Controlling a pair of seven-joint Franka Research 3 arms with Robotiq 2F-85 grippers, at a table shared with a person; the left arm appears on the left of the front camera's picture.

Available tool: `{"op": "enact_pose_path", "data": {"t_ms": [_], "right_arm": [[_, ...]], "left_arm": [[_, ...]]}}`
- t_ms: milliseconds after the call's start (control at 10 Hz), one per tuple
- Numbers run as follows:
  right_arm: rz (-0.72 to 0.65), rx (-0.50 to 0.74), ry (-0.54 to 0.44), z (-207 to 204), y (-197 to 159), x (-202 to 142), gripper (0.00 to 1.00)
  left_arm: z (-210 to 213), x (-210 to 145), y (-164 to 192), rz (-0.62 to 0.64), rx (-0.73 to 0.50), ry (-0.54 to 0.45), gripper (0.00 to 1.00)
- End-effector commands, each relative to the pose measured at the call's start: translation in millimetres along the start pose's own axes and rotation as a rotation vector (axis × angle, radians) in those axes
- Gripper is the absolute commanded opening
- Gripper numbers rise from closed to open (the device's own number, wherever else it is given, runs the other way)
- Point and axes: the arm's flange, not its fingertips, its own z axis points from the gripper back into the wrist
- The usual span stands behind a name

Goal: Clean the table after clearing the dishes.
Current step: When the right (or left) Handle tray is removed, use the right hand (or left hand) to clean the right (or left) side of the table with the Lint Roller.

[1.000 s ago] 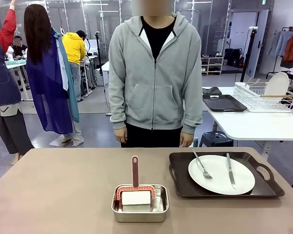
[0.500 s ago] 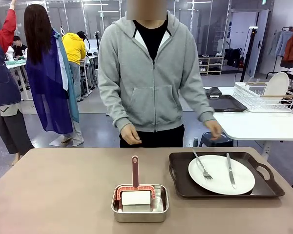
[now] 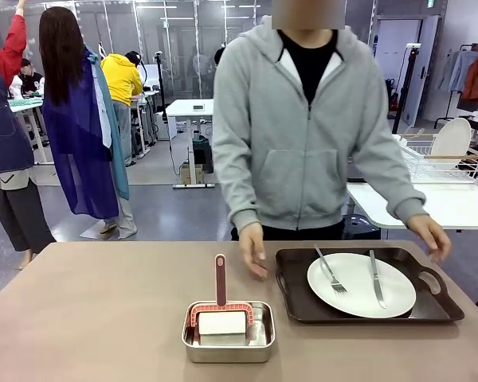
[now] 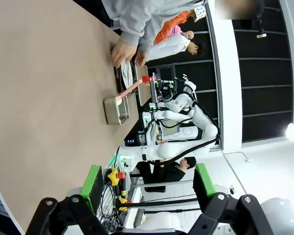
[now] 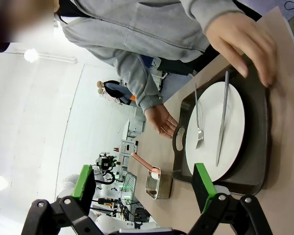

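Note:
A round white plate [image 3: 361,284] with a fork [image 3: 330,270] and a knife [image 3: 374,278] lies on a dark brown tray [image 3: 303,310] at the right of the taupe table [image 3: 88,318]. The person in a grey hoodie leans over the far edge, one hand [image 3: 253,253] by the tray's left handle, the other hand [image 3: 432,236] over its right end. The right wrist view shows the plate [image 5: 213,129], the tray [image 5: 257,147] and both hands. My right gripper [image 5: 144,188] is open, above the table near the tray. My left gripper [image 4: 147,183] is open, far from the tray.
A small steel pan [image 3: 228,334] holding a red-handled roller [image 3: 221,306] stands at the table's front middle, also in the left wrist view [image 4: 116,108]. A white side table [image 3: 430,203] with a dish rack is behind at right. Other people stand at back left.
The person has stepped to the right and leaned forward, bringing both hands down to the two ends of the tray. Plate, tray and pan have not moved.

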Motion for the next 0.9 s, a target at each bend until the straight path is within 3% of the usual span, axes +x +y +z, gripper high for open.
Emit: {"op": "enact_pose_path", "data": {"t_ms": [0,800], "right_arm": [[0.007,0.003,-0.005,-0.2,4.0,-1.6,1.00],[0.007,0.003,-0.005,-0.2,4.0,-1.6,1.00]], "left_arm": [[-1.0,-8.2,-1.6,-0.009,0.008,0.003,0.93],[-1.0,-8.2,-1.6,-0.009,0.008,0.003,0.93]]}}
